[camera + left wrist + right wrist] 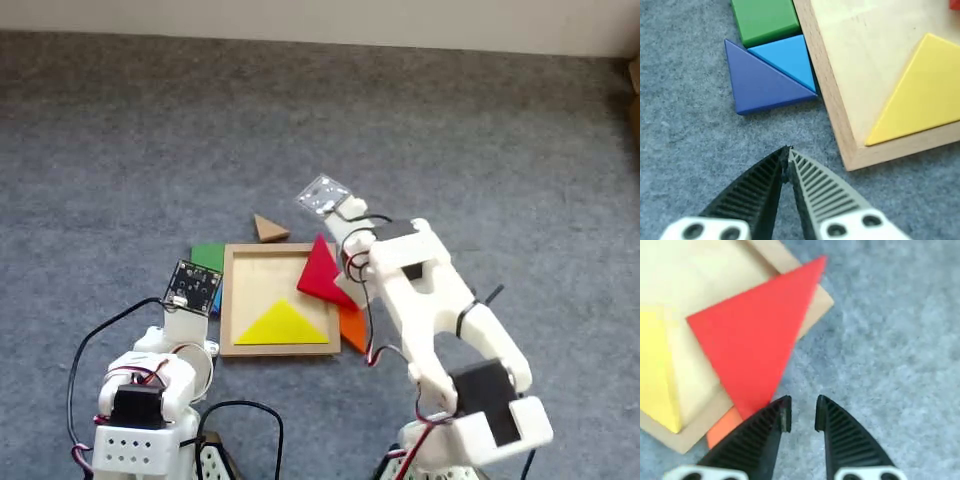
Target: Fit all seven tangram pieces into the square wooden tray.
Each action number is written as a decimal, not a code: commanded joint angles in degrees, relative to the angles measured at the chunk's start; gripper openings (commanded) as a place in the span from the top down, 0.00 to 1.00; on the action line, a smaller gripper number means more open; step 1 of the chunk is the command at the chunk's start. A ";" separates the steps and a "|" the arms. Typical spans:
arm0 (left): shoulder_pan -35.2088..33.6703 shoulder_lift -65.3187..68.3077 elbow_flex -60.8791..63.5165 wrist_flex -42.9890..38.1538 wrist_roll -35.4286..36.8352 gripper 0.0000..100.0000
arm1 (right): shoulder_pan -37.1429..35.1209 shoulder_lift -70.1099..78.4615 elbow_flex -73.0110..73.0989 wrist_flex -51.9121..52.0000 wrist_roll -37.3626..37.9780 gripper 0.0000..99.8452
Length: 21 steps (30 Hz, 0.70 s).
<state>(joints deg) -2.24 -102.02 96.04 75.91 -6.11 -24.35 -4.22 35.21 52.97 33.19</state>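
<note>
Grey felt-like surface [480, 130] fills the high view. Wooden tray [228, 300] sits lower centre of the frame, between the two arms. Yellow triangle [283, 325] lies flat inside it, along the bottom rim. Red triangle [322, 270] lies across the tray's right rim, part in, part out, one tip past the upper right corner. Orange piece [352, 328] lies outside the right rim, low, partly under the red one. Green piece [207, 256] is just outside the upper left corner. Brown triangle [269, 230] is above the tray, apart from it.

Left wrist view: light blue triangle [787, 57] lies against the tray's outer edge, touching the green piece. Dark blue triangle [762, 82] lies long-edge to long-edge with it. Left arm [150, 390] is at lower left. Left jaws are closed tip to tip, holding nothing, over bare felt near a tray corner.

Right arm [440, 310] comes in from lower right. Right jaws are a little apart, nothing between them, beside a corner of the red triangle; can't tell if touching.
</note>
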 commanded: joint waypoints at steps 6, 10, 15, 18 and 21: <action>0.48 -2.15 1.10 0.18 -0.26 1.00 | -0.75 -9.45 -3.82 0.13 -0.53 0.91; 0.48 -2.15 1.10 0.18 -0.26 1.00 | -0.13 -9.27 -3.38 -7.25 -0.53 0.91; 0.48 -2.15 1.10 0.18 -0.26 1.00 | 0.40 -6.64 -2.15 -8.66 -0.53 0.91; 0.48 -2.15 1.10 0.18 -0.26 1.00 | -0.22 -3.74 -1.63 -8.40 -0.53 0.91; 0.48 -2.15 1.10 0.18 -0.26 1.00 | -2.77 -2.77 -1.63 -3.65 -0.53 0.91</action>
<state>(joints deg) -2.24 -102.02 96.04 75.91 -6.11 -25.05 -6.33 35.21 46.29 33.19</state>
